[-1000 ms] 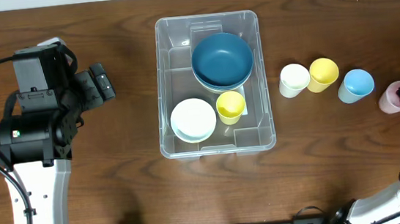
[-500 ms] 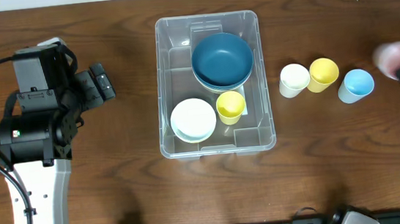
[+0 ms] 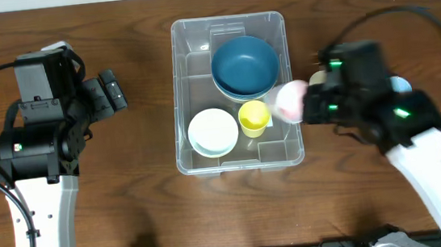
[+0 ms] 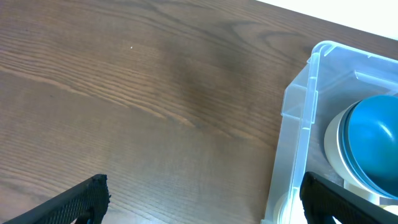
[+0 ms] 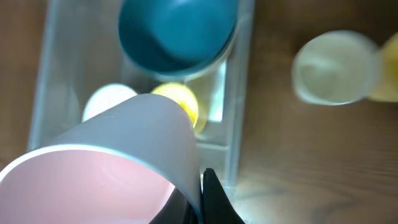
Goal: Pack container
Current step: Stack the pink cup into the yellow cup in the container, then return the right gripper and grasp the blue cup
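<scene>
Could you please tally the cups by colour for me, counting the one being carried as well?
pink cup: 1, held over the container rim
yellow cups: 2, one inside the container, one outside it, mostly cropped
white cup: 1
blue cup: 1, mostly hidden
Total: 5

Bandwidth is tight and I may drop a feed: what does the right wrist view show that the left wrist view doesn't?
Only the right wrist view: the pink cup held close to the lens, the yellow cup and white bowl inside the container, and a white cup out on the table. Only the left wrist view: the left gripper, open above bare wood. Both: the container and the blue bowl.
</scene>
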Controlling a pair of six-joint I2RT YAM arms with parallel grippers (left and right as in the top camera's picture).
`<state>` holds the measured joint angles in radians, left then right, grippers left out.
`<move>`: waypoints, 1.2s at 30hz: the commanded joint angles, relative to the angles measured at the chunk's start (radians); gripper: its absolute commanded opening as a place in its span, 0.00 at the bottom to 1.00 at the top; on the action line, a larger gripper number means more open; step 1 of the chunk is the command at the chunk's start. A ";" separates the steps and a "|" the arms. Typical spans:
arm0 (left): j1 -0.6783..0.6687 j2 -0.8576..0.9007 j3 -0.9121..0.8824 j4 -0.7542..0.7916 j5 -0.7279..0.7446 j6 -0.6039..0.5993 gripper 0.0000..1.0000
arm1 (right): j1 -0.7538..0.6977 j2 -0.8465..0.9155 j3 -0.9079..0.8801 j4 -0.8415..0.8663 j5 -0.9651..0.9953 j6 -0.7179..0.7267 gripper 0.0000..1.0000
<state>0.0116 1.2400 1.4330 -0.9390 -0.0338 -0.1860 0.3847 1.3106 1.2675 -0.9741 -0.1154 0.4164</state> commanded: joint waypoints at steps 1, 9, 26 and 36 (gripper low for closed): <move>0.005 0.002 0.002 -0.003 -0.012 -0.002 0.98 | 0.051 0.085 -0.001 0.016 0.026 -0.014 0.01; 0.005 0.002 0.002 -0.003 -0.012 -0.002 0.98 | 0.065 0.241 -0.001 0.152 0.021 -0.051 0.01; 0.005 0.002 0.002 -0.003 -0.012 -0.002 0.98 | 0.017 0.187 0.023 0.132 0.022 -0.124 0.52; 0.005 0.002 0.002 -0.003 -0.012 -0.002 0.98 | -0.439 0.028 0.034 0.167 0.067 -0.095 0.67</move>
<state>0.0116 1.2400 1.4330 -0.9390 -0.0338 -0.1860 0.0540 1.3476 1.2896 -0.7933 -0.0673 0.3134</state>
